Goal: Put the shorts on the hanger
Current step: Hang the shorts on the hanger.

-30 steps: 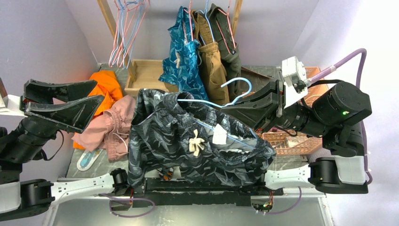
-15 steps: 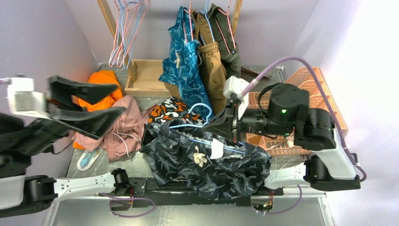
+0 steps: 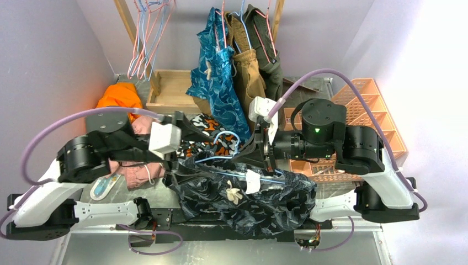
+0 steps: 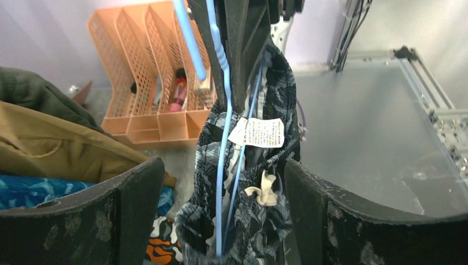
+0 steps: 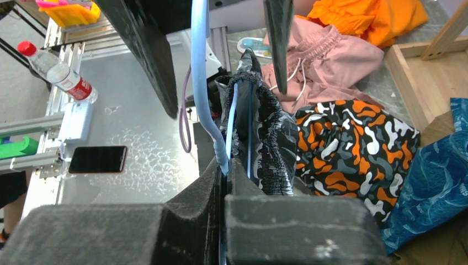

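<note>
The right tool [image 5: 225, 165] is fully closed on the light-blue wire of the hanger [image 5: 199, 66], near the base of its hook. In the top view the hanger's long axis runs left to right across the counter [image 3: 165, 192]. Its right end is tilted slightly toward the near edge, and the hook points toward the far wall. The shorts [image 3: 259, 204] are threaded onto the hanger, with the waistband gathered along the lower wire. The fabric drapes toward the near edge, above the arm bases. The cream drawstring [image 3: 234, 194] and a white label [image 3: 252, 181] face upward. The left tool [image 4: 221, 163] is wide open, with one finger on each side of the hanging shorts at their left end. It grips nothing. Orange-patterned shorts [image 3: 207, 130] lie just behind.
</note>
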### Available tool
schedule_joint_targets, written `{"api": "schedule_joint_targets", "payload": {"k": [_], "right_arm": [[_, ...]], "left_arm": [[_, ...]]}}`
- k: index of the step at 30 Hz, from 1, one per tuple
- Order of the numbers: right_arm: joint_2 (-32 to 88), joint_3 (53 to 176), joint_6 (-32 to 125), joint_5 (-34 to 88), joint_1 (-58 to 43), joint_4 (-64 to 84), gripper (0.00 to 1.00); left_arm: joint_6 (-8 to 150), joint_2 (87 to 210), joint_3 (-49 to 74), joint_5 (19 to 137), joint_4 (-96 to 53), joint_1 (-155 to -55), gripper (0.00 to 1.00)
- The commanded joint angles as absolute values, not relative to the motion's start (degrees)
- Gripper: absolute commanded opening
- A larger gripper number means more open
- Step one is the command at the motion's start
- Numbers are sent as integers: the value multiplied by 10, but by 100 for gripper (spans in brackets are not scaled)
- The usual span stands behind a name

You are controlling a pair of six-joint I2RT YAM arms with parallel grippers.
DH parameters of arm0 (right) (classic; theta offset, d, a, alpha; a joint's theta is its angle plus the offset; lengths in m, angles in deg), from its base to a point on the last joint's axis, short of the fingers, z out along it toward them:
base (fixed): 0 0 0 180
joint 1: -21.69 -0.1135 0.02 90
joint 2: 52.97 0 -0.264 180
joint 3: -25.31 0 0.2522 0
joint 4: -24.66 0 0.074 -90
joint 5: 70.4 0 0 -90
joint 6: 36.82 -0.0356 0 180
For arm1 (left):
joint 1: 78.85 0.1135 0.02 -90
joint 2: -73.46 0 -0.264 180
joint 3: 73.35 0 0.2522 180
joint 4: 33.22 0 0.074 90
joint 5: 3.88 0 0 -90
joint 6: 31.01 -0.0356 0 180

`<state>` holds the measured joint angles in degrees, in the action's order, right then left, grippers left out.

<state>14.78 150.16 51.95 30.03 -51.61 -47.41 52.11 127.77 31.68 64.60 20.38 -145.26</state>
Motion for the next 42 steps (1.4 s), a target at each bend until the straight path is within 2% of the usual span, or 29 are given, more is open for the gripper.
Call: {"api": "schedule_joint_targets", "payload": {"k": [1, 6, 12, 15, 17, 18, 19, 22, 25, 27, 30, 42], "right_arm": [[150, 1492, 524, 325, -517, -461, 0], [153, 1487, 526, 336, -517, -456, 0], [155, 1485, 530, 345, -517, -451, 0], [154, 1479, 531, 352, -517, -444, 0], [155, 1477, 530, 358, -517, -444, 0], [156, 1477, 529, 361, -517, -444, 0], [157, 1477, 528, 363, -517, -444, 0], [156, 1479, 526, 366, -516, -451, 0], [151, 1476, 525, 349, -516, -469, 30], [144, 1465, 521, 338, -517, -473, 41], [135, 1449, 511, 321, -517, -472, 45], [96, 1354, 472, 325, -517, -331, 47]], "left_arm": [[479, 1295, 311, 594, 227, -1451, 84], [463, 1314, 317, 589, 233, -1451, 81], [454, 1337, 307, 579, 250, -1450, 67], [453, 1345, 306, 573, 249, -1450, 48], [453, 1349, 307, 574, 249, -1450, 26], [454, 1350, 308, 577, 249, -1450, 12], [456, 1350, 307, 581, 247, -1450, 8], [460, 1344, 301, 590, 235, -1450, 7], [465, 1328, 290, 599, 215, -1450, 7], [468, 1314, 280, 607, 198, -1450, 7], [471, 1295, 264, 611, 175, -1450, 7], [477, 1278, 248, 614, 149, -1450, 7]]}}
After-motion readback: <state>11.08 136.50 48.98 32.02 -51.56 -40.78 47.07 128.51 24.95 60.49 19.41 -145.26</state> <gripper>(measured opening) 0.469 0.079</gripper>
